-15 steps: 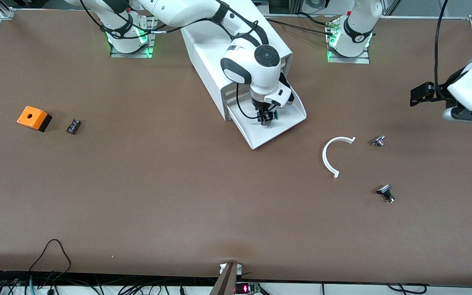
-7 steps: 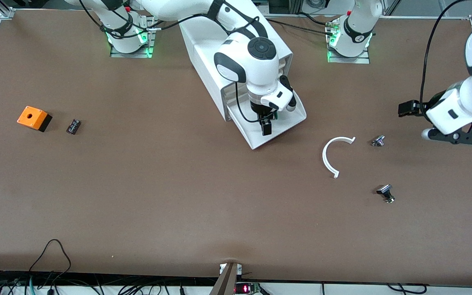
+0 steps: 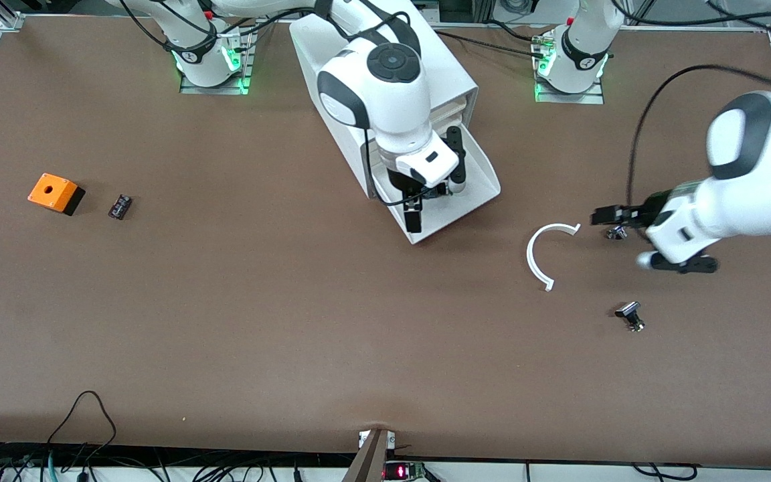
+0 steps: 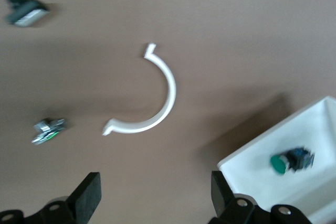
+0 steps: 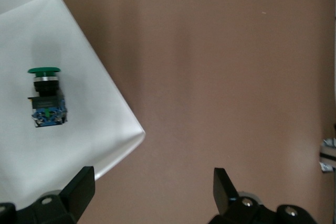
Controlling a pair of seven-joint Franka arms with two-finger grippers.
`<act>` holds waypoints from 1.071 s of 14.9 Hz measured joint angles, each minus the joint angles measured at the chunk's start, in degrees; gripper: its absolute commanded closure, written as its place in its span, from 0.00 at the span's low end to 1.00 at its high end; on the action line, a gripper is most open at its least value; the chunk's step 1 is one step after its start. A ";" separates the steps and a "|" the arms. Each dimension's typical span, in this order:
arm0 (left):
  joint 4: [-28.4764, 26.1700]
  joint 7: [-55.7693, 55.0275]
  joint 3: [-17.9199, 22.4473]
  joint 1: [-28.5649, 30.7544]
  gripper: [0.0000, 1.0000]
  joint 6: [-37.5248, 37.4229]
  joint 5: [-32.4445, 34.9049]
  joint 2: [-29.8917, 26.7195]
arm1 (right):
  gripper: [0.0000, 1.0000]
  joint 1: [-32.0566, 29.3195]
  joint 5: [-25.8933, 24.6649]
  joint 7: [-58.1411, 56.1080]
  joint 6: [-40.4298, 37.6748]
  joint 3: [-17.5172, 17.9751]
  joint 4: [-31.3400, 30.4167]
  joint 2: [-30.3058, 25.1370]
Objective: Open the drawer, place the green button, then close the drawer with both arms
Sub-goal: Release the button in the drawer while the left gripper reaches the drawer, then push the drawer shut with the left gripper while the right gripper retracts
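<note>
We've got the button [image 5: 46, 97] lying on its side in the pulled-out drawer [image 3: 476, 189], the lowest one of the white cabinet [image 3: 332, 94]. Our right hand [image 3: 419, 213] hangs over the drawer's front lip, fingers spread apart with nothing between them. Our left hand [image 3: 610, 215] is over the table [image 3: 292, 321] toward the left arm's end from the drawer, fingers wide apart and empty, well above a small silver knob [image 4: 48, 131] beside the white curved piece [image 3: 541, 258].
</note>
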 measured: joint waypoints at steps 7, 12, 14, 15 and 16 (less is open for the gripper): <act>-8.13 -21.91 -0.36 -11.95 0.02 17.67 -0.14 3.95 | 0.00 -6.63 2.69 7.63 -0.75 -3.45 -1.10 -5.73; -17.57 -34.31 -0.60 -19.63 0.02 33.65 -0.14 4.88 | 0.00 -7.91 2.80 28.38 -2.40 -7.98 -3.36 -6.64; -20.26 -37.23 -0.62 -22.00 0.02 37.47 -0.14 5.32 | 0.00 -8.81 2.86 37.50 -4.54 -9.09 -3.52 -6.65; -20.92 -38.27 -0.62 -22.72 0.02 38.05 -0.14 5.33 | 0.00 -9.45 2.87 42.24 -6.21 -9.32 -3.52 -6.67; -21.12 -38.84 -0.61 -23.15 0.02 38.20 -0.14 5.32 | 0.00 -10.14 2.88 46.72 -8.12 -9.56 -3.52 -6.73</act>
